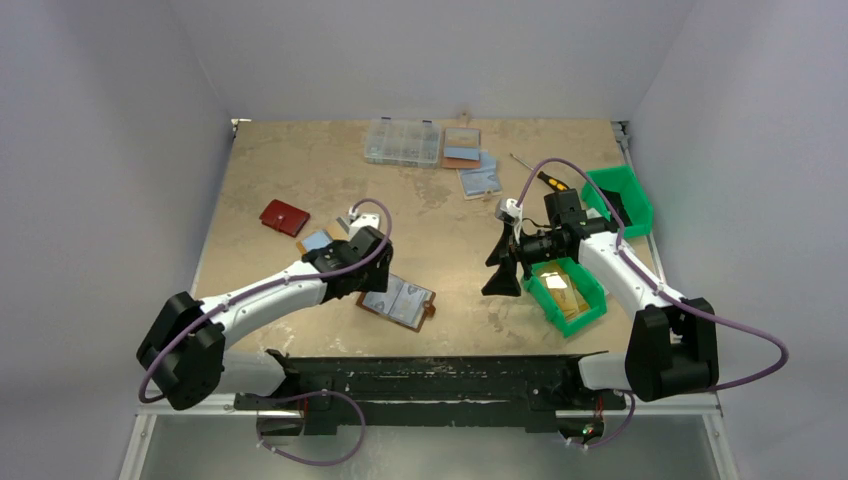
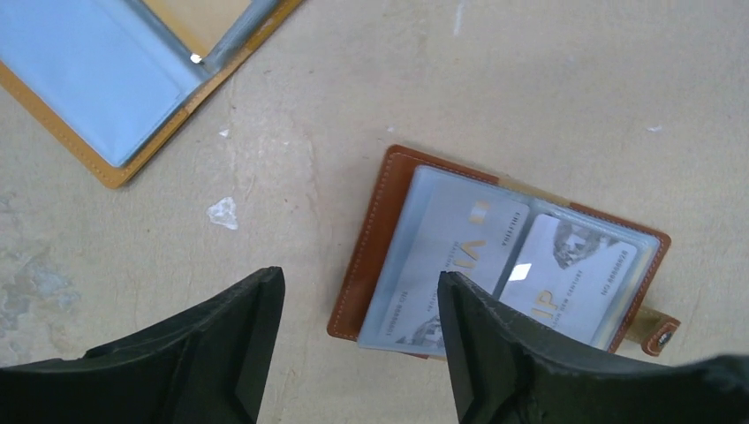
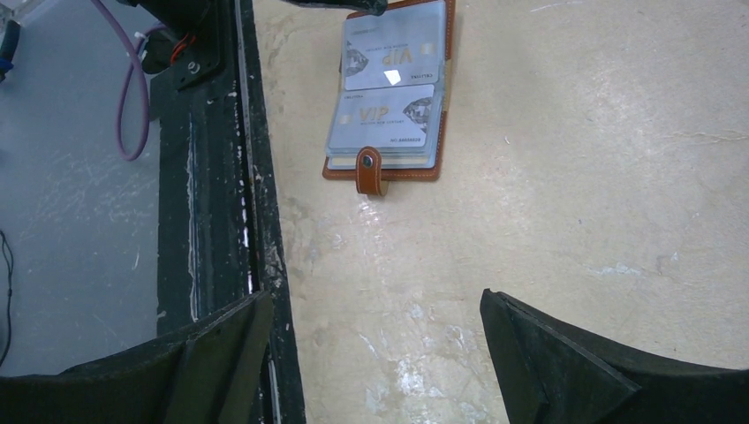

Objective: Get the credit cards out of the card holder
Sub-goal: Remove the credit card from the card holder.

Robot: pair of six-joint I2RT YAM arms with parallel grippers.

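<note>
Left wrist view puts my left gripper (image 2: 358,287) low over the table (image 2: 548,88), fingers apart with nothing between them. The holder (image 2: 371,238) lies just beyond. It is spread open and flat, sleeves up, which I take to be why the gripper sits here: the sleeve mouths are within reach. Two silvery cards (image 2: 459,252) sit in the top sleeves, side by side, and the snap tab (image 2: 662,334) sticks out at the right edge. A second, tan holder (image 2: 97,132) with a blue sleeve lies well apart.

My right gripper (image 3: 371,309) hangs wide and empty over bare table, its camera looking back at the holder. From above it stands just beside the near green bin (image 1: 537,290), which holds what look like gold cards (image 1: 562,288). I judge it waits there because that is the drop spot. Farther back are a red wallet (image 1: 285,217), a clear box (image 1: 402,143), two more holders and a second green bin (image 1: 620,200). None of them is part of this job.
</note>
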